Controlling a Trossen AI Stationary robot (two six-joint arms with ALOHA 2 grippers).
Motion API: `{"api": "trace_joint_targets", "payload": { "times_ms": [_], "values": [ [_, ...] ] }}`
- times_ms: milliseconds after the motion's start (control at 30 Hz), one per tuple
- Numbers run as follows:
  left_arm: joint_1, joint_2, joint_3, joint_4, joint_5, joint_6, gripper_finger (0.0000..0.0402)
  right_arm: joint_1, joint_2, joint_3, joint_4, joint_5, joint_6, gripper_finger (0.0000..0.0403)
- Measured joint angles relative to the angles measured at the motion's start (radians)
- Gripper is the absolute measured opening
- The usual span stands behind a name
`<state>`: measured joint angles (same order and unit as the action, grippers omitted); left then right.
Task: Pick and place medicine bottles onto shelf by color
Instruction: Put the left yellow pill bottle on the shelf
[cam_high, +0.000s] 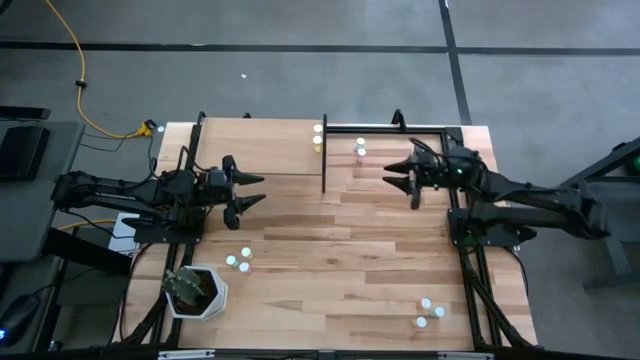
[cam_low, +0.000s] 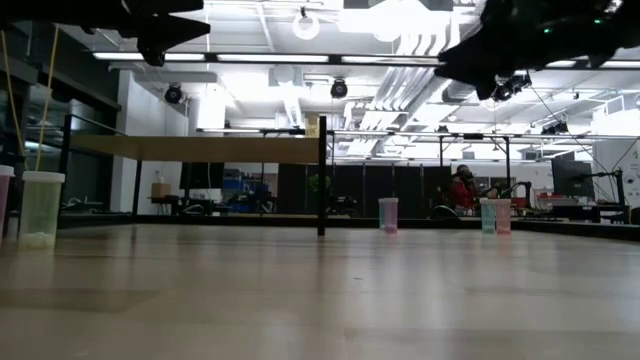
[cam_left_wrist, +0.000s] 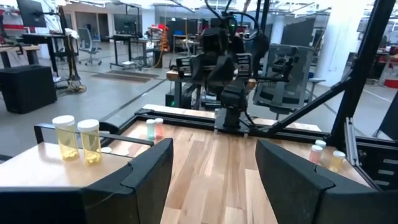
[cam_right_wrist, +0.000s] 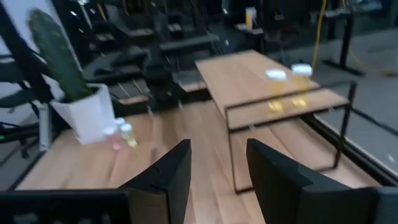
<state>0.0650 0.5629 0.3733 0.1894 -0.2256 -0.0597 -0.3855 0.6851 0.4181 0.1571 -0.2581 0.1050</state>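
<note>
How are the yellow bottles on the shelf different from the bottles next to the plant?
The yellow bottles stand on the shelf; the three bottles by the plant stand on the table. The yellow bottles match in colour; the three bottles are mixed, one pinkish. Both groups stand upright.

A white pot (cam_high: 203, 296) with a green plant (cam_right_wrist: 57, 57) stands at the table's (cam_high: 340, 270) corner.
</note>
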Motion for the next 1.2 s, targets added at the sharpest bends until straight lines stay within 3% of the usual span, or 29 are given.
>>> {"api": "trace_joint_targets", "payload": {
  "times_ms": [400, 733, 1000, 1200],
  "values": [
    [0.000, 0.000, 0.000, 0.000, -0.041, -0.041, 0.0220, 0.026, -0.025, 0.006, 0.005, 0.022, 0.000, 0.0147],
    [0.000, 0.000, 0.000, 0.000, -0.040, 0.024, 0.0220, 0.026, -0.025, 0.006, 0.005, 0.023, 0.000, 0.0147],
    [-0.002, 0.001, 0.000, -0.001, -0.017, -0.025, 0.0220, 0.026, -0.024, 0.007, 0.005, 0.023, 0.008, 0.0147],
    [-0.056, 0.130, 0.121, -0.232, -0.061, -0.083, 0.0220, 0.026, -0.024, 0.007, 0.005, 0.023, 0.010, 0.0147]
  ]
}}
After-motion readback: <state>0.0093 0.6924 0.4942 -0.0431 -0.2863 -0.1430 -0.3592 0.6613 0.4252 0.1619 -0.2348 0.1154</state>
